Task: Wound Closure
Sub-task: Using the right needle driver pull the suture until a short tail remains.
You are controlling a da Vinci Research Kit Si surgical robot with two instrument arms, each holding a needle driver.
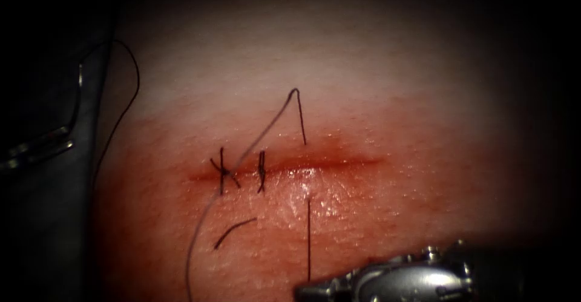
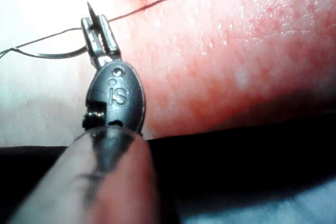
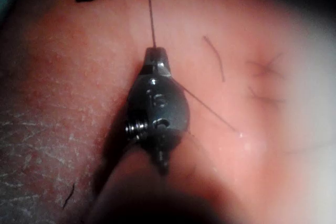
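While the tissue (image 1: pixel 375 114) lay pale and smooth along its far part and wet, red and finely pebbled around the cut (image 1: pixel 327 163), the cut itself ran as a thin dark slit across the endoscope view. Two dark knots (image 1: pixel 221 172) sat on its left part, close together, each with short stiff ends. A short curved cut end (image 1: pixel 233 230) lay loose on the glistening surface below them.

The left tool (image 2: pixel 97 31) had its flat steel jaws clamped on the needle (image 2: pixel 90 11) close to its sharp end, so the fine point stood up just past the jaws and the slim grey curve swept away to one side. The needle was out of the tissue, well to the left of the cut.

The thread (image 1: pixel 301 117) rose from a bite just above the cut, bent in a sharp peak and ran down leftward as a long pale strand past the knots. Below the cut it came out again as a straight, taut dark line to the right tool (image 3: pixel 156 53). That tool's narrow jaws were pinched shut on the thread, its rounded metal wrist gleaming at the near edge of the tissue.
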